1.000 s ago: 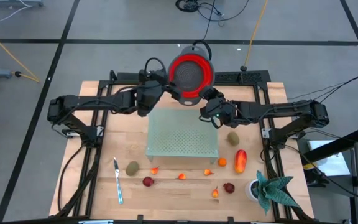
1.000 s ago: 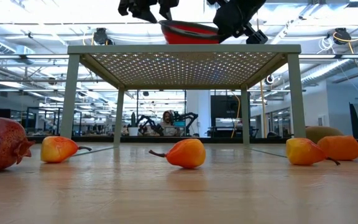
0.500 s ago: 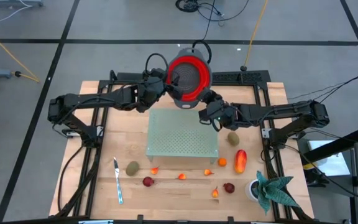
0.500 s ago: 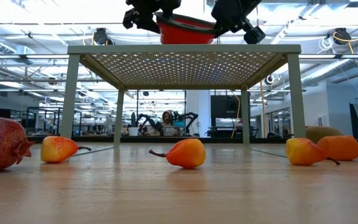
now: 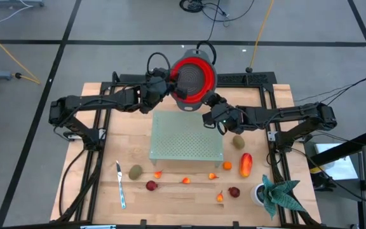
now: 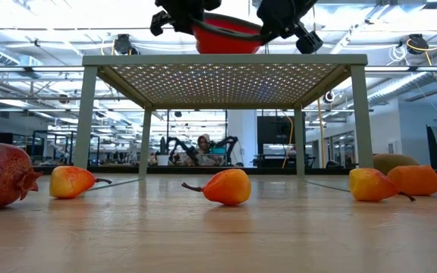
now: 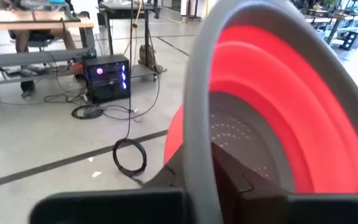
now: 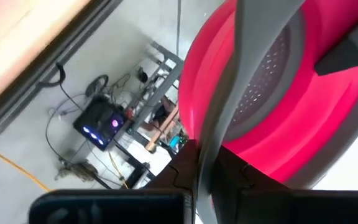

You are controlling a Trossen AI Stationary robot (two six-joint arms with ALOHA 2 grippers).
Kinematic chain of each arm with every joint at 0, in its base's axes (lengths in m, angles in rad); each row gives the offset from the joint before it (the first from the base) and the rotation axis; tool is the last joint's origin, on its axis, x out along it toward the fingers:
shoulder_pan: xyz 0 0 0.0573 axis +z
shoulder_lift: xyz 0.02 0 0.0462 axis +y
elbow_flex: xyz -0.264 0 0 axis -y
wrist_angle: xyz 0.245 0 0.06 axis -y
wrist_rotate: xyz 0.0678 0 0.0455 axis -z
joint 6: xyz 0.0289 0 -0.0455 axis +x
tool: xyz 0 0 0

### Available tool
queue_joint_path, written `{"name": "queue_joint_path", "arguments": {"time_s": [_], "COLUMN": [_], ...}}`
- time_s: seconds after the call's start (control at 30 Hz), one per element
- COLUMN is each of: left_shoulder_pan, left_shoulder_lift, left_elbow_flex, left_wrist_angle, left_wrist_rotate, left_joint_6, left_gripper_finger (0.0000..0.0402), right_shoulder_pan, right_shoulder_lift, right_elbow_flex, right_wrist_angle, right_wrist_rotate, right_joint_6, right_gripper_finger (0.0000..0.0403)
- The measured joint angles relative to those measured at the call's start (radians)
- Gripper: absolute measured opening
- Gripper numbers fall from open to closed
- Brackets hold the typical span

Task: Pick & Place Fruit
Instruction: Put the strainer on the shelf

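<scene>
Risk first: both hands grip the same red colander's grey rim, so any mismatch in arm motion could twist it or pop one grip, dropping it off the back edge of the tabletop.

High view: left hand (image 5: pixel 168 81) is clamped on the red colander (image 5: pixel 194 78) at its left rim, right hand (image 5: pixel 210 104) clamped at its lower-right rim. Colander hangs beyond the far edge of the green perforated rack (image 5: pixel 186 137). Fruit is all near the front, well apart from both hands: kiwi (image 5: pixel 135 172) beside the knife (image 5: pixel 120 185), second kiwi (image 5: pixel 239 141) nearest the right hand, red-orange piece (image 5: pixel 245 164), dark red ones (image 5: pixel 151 186) and (image 5: pixel 234 191), small orange bits between. If the colander comes down fwd it could clip the rack.

Low view: colander sits above rack top, tilted; whether it touches the rack I can't tell. Orange piece (image 6: pixel 226 186) lies on the tabletop (image 6: pixel 218 235) in front of the rack, nowhere near the hands.

Left wrist view: fingers closed on the grey rim (image 7: pixel 197 124), no fruit in view.

Right wrist view: same, fingers pinch the rim; no fruit. Thin rim = slip risk.
</scene>
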Motion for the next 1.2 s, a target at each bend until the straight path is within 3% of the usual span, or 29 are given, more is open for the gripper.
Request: {"name": "queue_joint_path", "arguments": {"time_s": [0.17, 0.67, 1.2], "left_shoulder_pan": [0.009, 0.016, 0.141], "left_shoulder_lift": [0.000, 0.000, 0.001], "left_elbow_flex": [0.000, 0.000, -0.001], "left_wrist_angle": [-0.011, -0.032, -0.034], "left_wrist_rotate": [0.015, 0.015, -0.008], "left_joint_6": [-0.029, -0.024, 0.030], "left_gripper_finger": [0.0028, 0.0013, 0.0012], "right_shoulder_pan": [0.000, 0.018, 0.100], "right_shoulder_lift": [0.000, 0.000, 0.000], "right_elbow_flex": [0.000, 0.000, 0.000], "right_wrist_angle": [-0.004, 0.001, 0.002], "right_wrist_rotate": [-0.011, -0.002, 0.000], "right_joint_6": [0.061, 0.216, 0.302], "right_gripper_finger": [0.0036, 0.0125, 0.0189]}}
